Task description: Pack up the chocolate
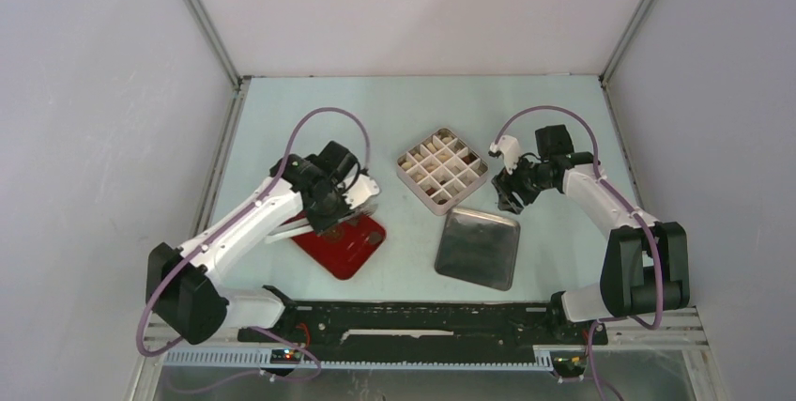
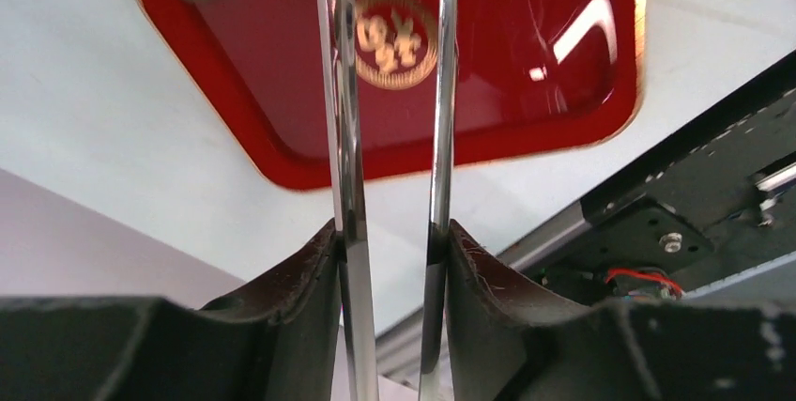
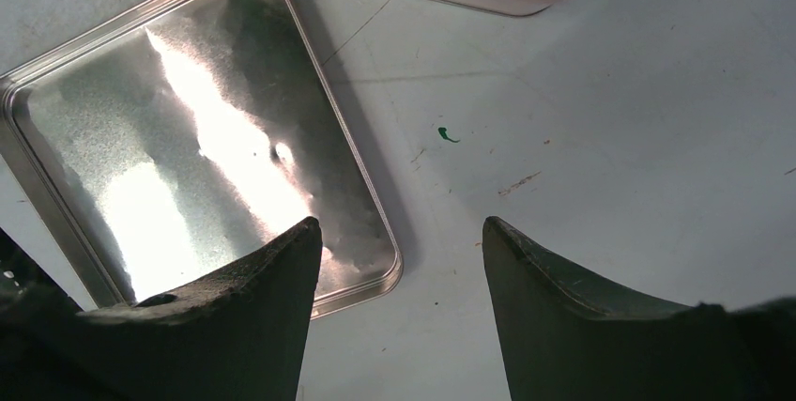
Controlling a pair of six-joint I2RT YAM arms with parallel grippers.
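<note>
Left wrist shows tongs (image 2: pixel 344 138) clamped in left tool (image 2: pixel 392 243) (unclear from overhead).

The whole table (image 1: pixel 563 110) is seen from high above and behind the arm bases, while the red tray (image 2: pixel 526 91) is viewed closely, downward past the left gripper (image 2: pixel 390 241), and the metal tin (image 3: pixel 141 138) likewise past the right gripper (image 3: pixel 399 232), both objects being shared with the overhead view.
</note>
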